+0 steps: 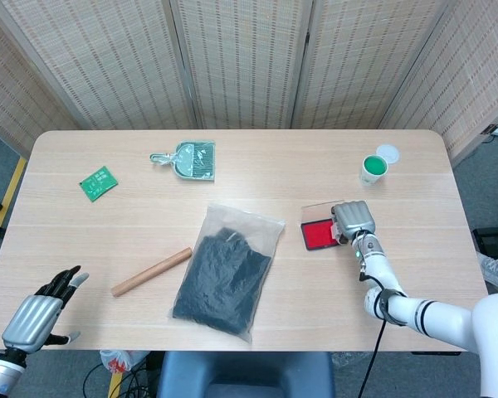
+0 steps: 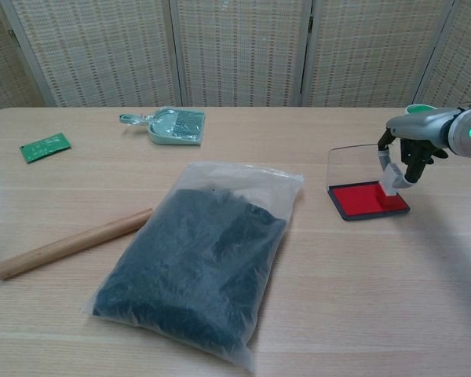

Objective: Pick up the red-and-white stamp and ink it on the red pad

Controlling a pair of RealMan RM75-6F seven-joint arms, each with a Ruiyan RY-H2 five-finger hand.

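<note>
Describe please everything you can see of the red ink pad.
The red ink pad is a flat rectangular tray with a dark rim and a bright red inking surface. Its clear lid stands open, hinged up at the far edge. It lies on the table's right side, beyond the bagged dark material. The right hand holds a white stamp at the pad's right corner; actual contact cannot be told.

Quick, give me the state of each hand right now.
Left hand: open, holding nothing, fingers apart near the table's front edge.
Right hand: holding the stamp, over the red pad.
</note>
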